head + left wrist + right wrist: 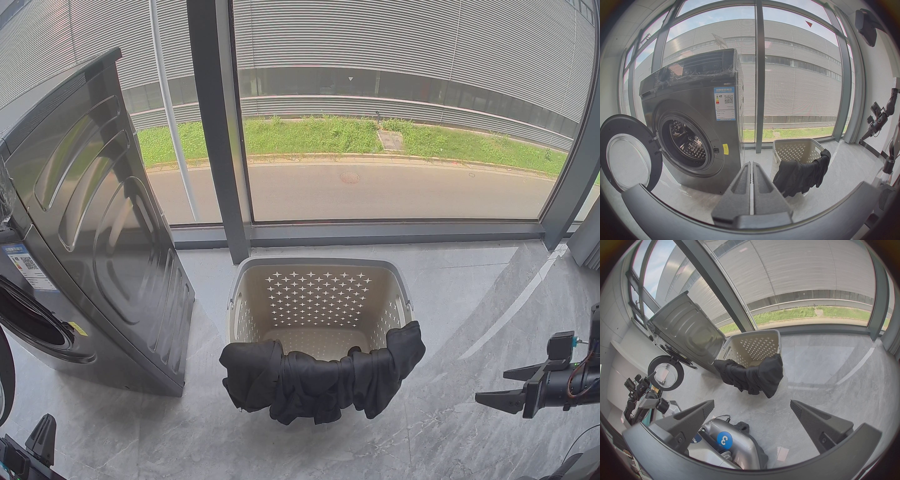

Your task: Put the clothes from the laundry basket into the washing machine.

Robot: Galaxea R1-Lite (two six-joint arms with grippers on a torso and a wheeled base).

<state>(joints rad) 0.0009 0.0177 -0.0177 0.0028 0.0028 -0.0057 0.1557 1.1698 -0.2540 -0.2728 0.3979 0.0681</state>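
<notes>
A cream laundry basket (319, 262) stands on the floor in front of the window. Black clothes (312, 381) hang bunched over its near rim, and the bottom inside looks bare. To the left is the dark washing machine (106, 237). In the left wrist view its round door (628, 153) is swung open and the drum (686, 143) shows. My left gripper (751, 175) is shut with nothing in it, low at the near left (37, 440), pointing between the machine and the basket (793, 141). My right gripper (494, 385) is open and empty, right of the basket, a stretch of floor away from the clothes (750, 374).
A floor-to-ceiling window with a thick grey post (219, 125) runs behind the basket. Grey marble floor (475, 300) lies open to the right of and in front of the basket. A narrow gap separates the machine's side from the basket.
</notes>
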